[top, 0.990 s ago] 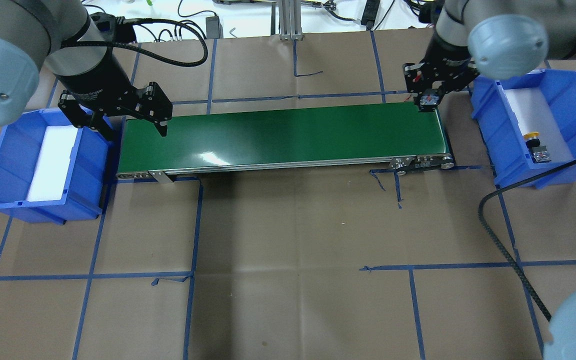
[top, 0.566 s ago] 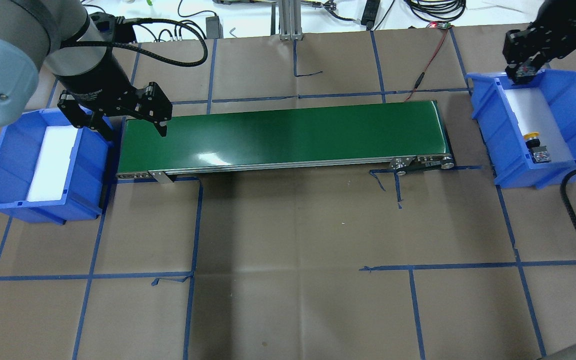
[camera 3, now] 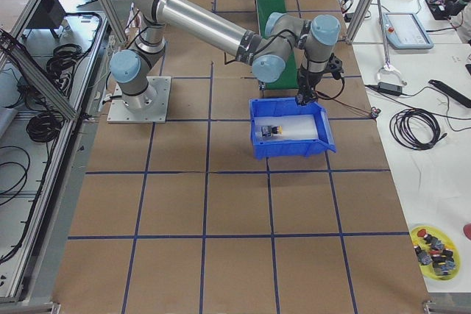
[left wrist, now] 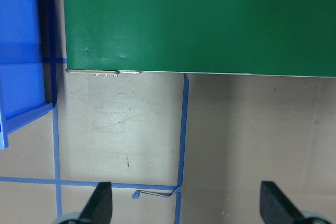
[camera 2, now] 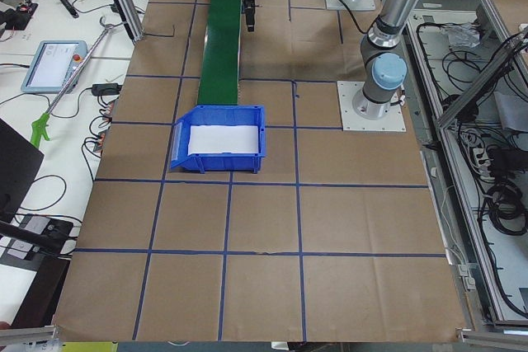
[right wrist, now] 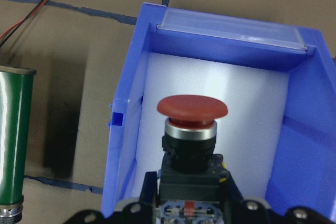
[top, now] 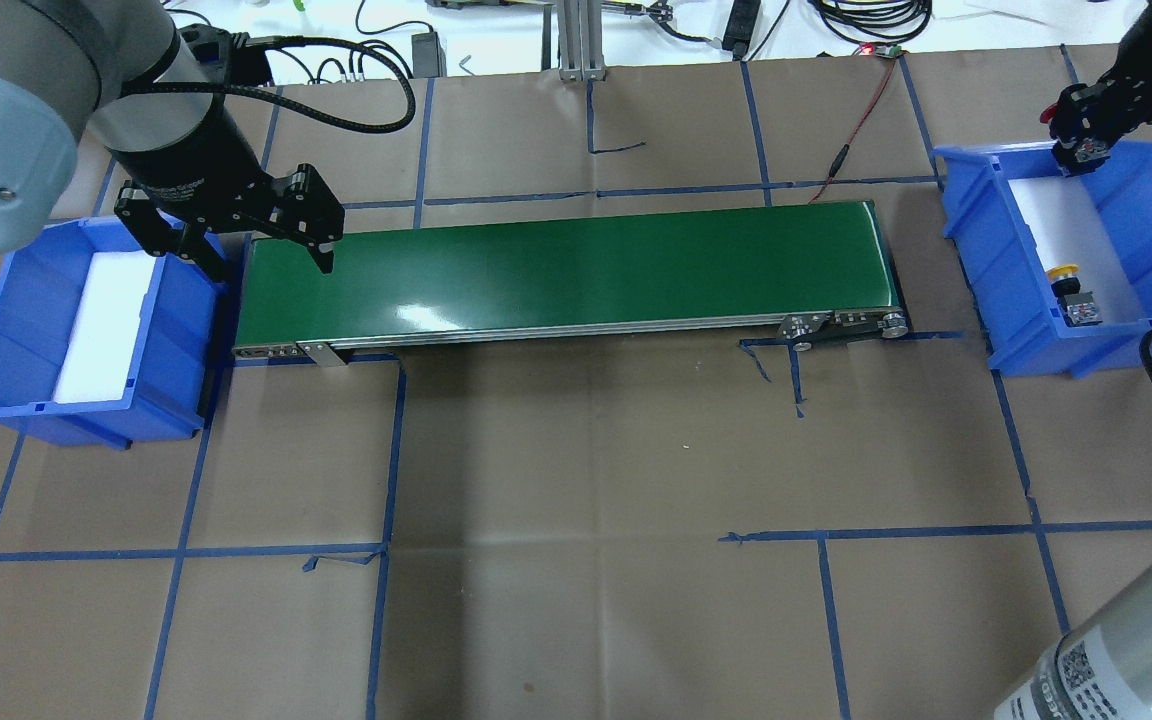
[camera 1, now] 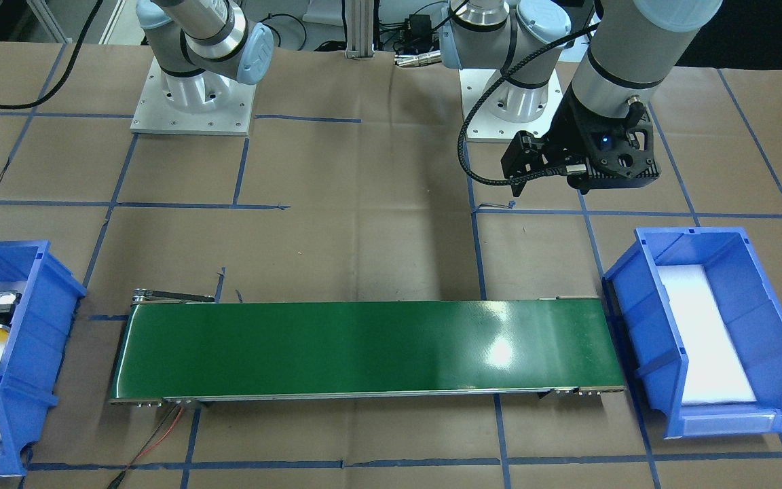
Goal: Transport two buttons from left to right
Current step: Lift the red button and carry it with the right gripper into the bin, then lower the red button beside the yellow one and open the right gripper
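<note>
The big worktop (top: 576, 500) is covered in brown paper with blue tape lines. A long green belt (top: 566, 265) lies across it. A blue bin sits at each end of the belt, the left bin (top: 26, 300) and the right bin (top: 1151, 205).

The left pincer (top: 271, 265) hangs over the left end of the belt. Its fingers are wide apart and hold nothing.

The right pincer (top: 1084, 152) is over the far end of the right bin. It is clamped on the black boxy body of the red button (right wrist: 192, 107). This button has a wide round red cap with a silver ring under it.

The yellow button (top: 1073, 292) lies on its side on the white pad (top: 1061, 215) in the right bin. It has a round yellow cap and a black-grey body.
</note>
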Robot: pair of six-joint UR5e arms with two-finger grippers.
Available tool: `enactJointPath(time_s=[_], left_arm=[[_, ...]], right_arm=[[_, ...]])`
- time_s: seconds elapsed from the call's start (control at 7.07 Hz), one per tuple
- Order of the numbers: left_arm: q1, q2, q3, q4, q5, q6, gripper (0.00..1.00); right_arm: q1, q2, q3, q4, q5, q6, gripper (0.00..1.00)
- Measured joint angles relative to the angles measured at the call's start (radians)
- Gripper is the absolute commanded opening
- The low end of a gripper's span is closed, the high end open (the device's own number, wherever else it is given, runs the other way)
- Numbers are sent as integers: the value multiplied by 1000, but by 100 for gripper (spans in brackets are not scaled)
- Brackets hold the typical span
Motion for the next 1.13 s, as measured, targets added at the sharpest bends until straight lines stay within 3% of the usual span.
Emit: enactJointPath(time_s=[0.99, 1.13], left_arm=[[0, 0, 0, 0, -1, 0, 100], [0, 0, 0, 0, -1, 0, 100]], right_arm=[[-41, 147, 22, -71, -8, -56, 4], [-41, 148, 34, -73, -9, -50, 7]])
